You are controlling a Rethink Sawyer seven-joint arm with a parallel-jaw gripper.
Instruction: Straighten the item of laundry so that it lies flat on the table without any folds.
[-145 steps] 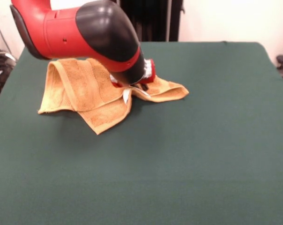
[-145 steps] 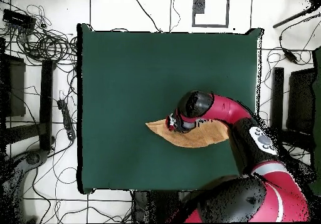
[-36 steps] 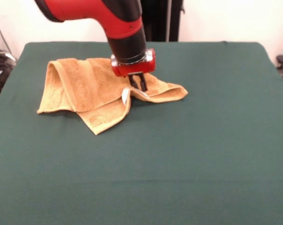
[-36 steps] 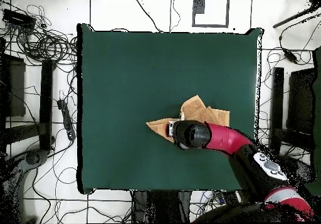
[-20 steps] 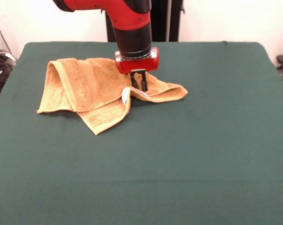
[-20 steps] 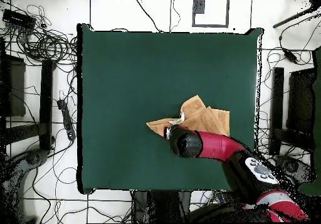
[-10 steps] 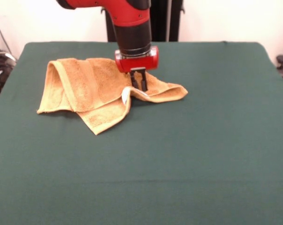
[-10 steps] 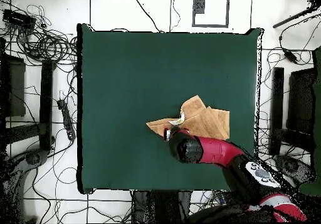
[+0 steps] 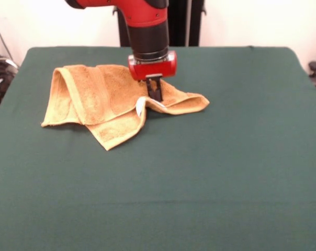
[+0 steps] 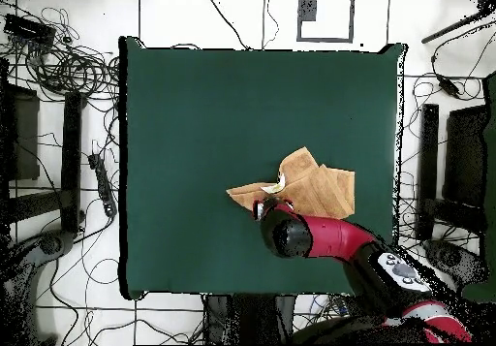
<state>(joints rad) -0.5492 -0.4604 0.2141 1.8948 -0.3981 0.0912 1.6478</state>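
The item of laundry is a mustard-yellow towel lying crumpled and folded over itself on the far left part of the green table. One corner points right and a small white tag shows at a fold. My gripper comes straight down onto the fold just right of the tag, its black fingers drawn together on the cloth. In the overhead view the item of laundry lies partly under my arm, which hides the fingers.
Bare green table stretches wide on every side of the towel. Cables and equipment lie on the floor beyond the table edges.
The two fingers, apart half a second ago, have come together on the towel fold. The wrist stayed nearly in place; the towel has not shifted.
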